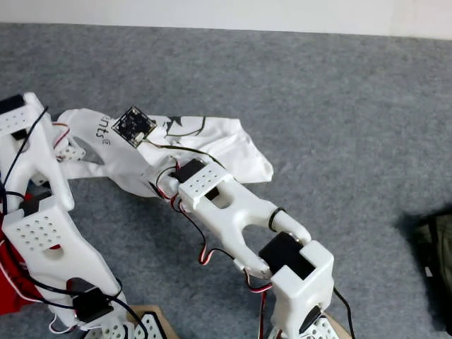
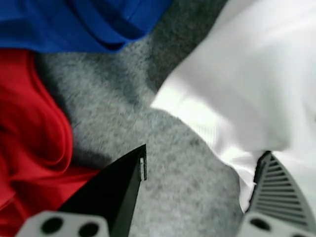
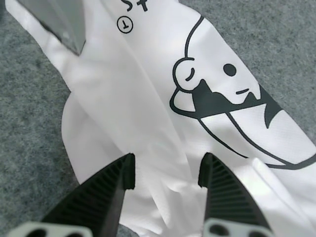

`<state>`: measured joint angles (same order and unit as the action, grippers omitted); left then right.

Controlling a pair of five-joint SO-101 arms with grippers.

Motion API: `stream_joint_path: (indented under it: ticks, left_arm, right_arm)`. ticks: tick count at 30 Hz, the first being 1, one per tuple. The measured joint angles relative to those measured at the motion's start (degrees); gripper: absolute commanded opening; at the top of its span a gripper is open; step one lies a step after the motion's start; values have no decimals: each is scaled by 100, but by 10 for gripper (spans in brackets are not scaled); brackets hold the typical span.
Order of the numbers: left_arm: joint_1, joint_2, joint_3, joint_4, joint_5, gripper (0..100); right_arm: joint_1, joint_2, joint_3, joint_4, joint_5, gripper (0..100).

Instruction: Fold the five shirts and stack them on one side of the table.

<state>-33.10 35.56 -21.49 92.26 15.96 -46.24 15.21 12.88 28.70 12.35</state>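
A white shirt (image 1: 212, 145) with a black cartoon print lies crumpled on the grey table left of centre. My right gripper (image 3: 166, 170) hangs open just above it, fingers either side of a fold near the print; the white shirt (image 3: 163, 98) lies spread below them. My left gripper (image 2: 197, 173) is open over bare table, its grey finger (image 2: 276, 192) at the edge of the white shirt (image 2: 256, 89). A red shirt (image 2: 29, 138) and a blue shirt (image 2: 74, 19) lie bunched beside it. The left gripper (image 1: 70, 150) sits at the shirt's left end.
The red shirt (image 1: 10, 282) shows at the table's left edge beside the left arm. A dark object (image 1: 438, 247) lies at the right edge. The grey table (image 1: 339, 106) stretches bare to the right and back. A grey finger (image 3: 64, 24) of the other arm rests on the shirt.
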Motion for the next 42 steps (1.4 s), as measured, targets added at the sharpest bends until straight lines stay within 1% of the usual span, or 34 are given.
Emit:
stream_joint_path:
  ticks: [4, 7, 13, 19, 22, 28, 32, 42]
  left_arm:
    - [0, 0, 448, -563, -26, 337]
    - [0, 0, 510, -862, -26, 337]
    - [0, 0, 519, -1196, -26, 333]
    - [9, 53, 519, -1354, -35, 329]
    - [132, 246, 510, -1486, -35, 272]
    - [431, 378, 510, -1899, -26, 79]
    - [607, 220, 510, -2066, -26, 79]
    - [747, -211, 519, -2154, -18, 78]
  right_arm:
    - [0, 0, 0, 0, 0, 221]
    - [0, 0, 0, 0, 0, 221]
    - [0, 0, 0, 0, 0, 221]
    - [0, 0, 0, 0, 0, 221]
    - [0, 0, 0, 0, 0, 221]
    - [0, 0, 0, 0, 0, 221]
    - [0, 0, 0, 0, 0, 221]
    - [0, 0, 0, 0, 0, 221]
